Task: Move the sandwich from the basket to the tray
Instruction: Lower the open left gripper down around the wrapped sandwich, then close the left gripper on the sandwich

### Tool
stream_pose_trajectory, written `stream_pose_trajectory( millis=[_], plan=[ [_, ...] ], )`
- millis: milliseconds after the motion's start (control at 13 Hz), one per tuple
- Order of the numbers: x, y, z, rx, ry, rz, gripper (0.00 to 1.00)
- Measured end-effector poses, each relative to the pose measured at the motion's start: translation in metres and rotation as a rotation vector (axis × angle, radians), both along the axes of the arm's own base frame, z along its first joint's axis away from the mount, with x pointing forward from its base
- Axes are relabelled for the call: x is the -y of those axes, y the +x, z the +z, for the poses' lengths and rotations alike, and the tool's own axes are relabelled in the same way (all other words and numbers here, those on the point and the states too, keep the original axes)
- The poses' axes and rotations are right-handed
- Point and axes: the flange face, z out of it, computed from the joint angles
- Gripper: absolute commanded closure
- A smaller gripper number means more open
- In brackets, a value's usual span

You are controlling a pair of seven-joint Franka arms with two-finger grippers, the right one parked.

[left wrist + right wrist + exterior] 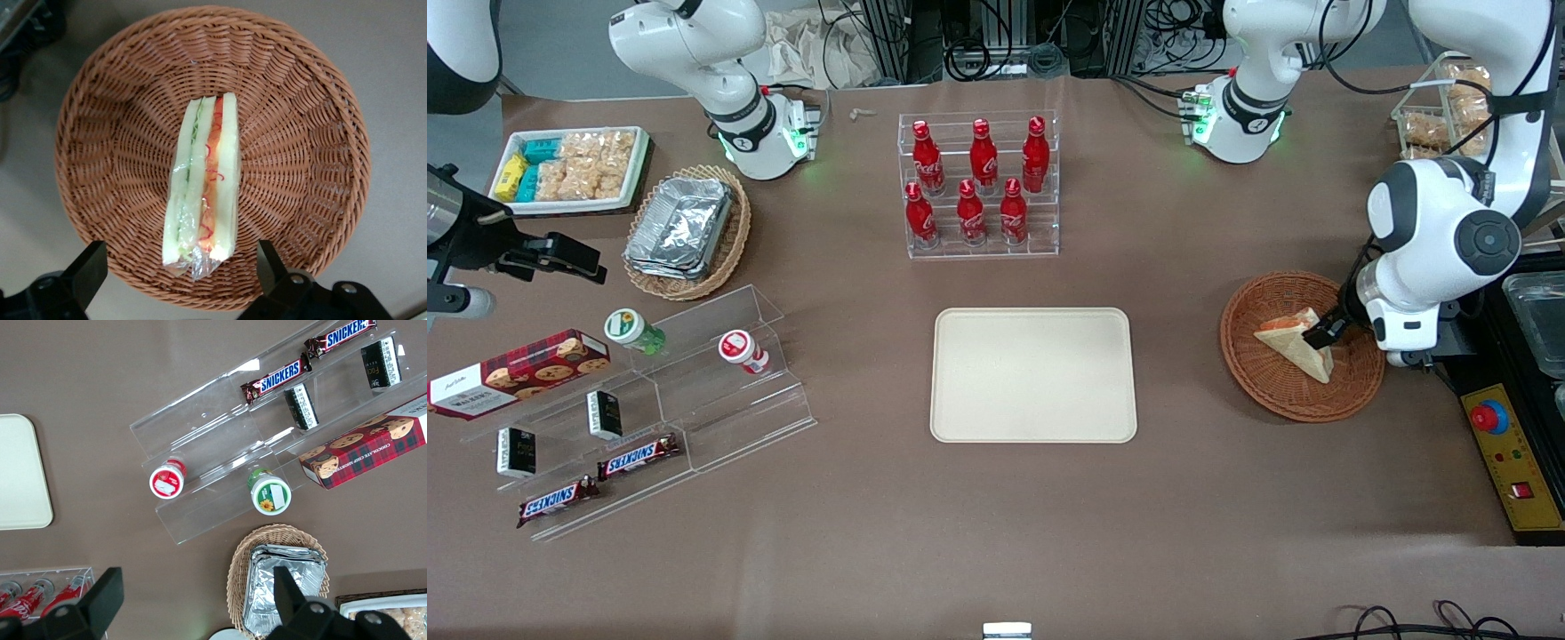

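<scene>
**Over the wicker basket: claw spread above wrapped sandwich**

At the working arm's end of the table, the sandwich (1296, 342) is lying in the reddish-brown basket (1272, 391), a plastic-wrapped wedge resting on the weave w/ its layered cut edge facing up toward the wrist cam. In the left wrist view the sandwich (203, 193) is showing pale bread outside, green filling along one inner layer and red-orange along the other, all inside the basket (307, 127). Its long axis is running straight away from the wrist, between the two fingers and roughly at right angles to the line joining them, so the bread faces are the sides presented to the pads.

The gripper (1327, 333) is hanging well above the basket, over or just beside the wedge's edge nearest the arm. Its fingers (87, 270) are standing spread wide, one on each side of the sandwich's near end, w/ clear gaps to the wrap on both sides; nothing is being pinched. The tips are not yet touching the weave.

The cream tray (1033, 374) is sitting bare at mid-table, well apart from the basket toward the parked arm's end, w/ open brown tablecloth between.

Judging by this, the job is barely begun: the pick is still to be made. The closing squeeze looks lined up across the wedge's thin dimension, approx. centred. The slick wrap and soft bread could let it slip or squash.
</scene>
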Motion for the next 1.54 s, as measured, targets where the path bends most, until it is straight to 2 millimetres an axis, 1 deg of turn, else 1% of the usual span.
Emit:
stream_pose_trajectory(
  millis=[462,692,923,1077,1154,1231,1308,1385,1462,1538],
  plan=[
    [-0.001,0.001,-0.036,-0.021,-0.027,0.041,0.00],
    [-0.009,0.000,-0.045,-0.036,-0.024,0.056,0.00],
    [-0.010,0.001,-0.049,-0.034,-0.023,0.059,0.00],
    [-0.010,0.002,-0.060,-0.035,-0.029,0.070,0.00],
    [-0.010,0.002,-0.066,-0.037,-0.031,0.075,0.04],
    [-0.010,0.002,-0.073,-0.039,-0.030,0.077,0.15],
    [-0.010,0.002,-0.077,-0.038,-0.028,0.077,0.32],
    [-0.010,0.002,-0.081,-0.040,-0.028,0.078,0.55],
    [-0.010,0.002,-0.082,-0.041,-0.027,0.078,0.76],
    [-0.010,0.002,-0.082,-0.041,-0.027,0.078,0.91]
  ],
)
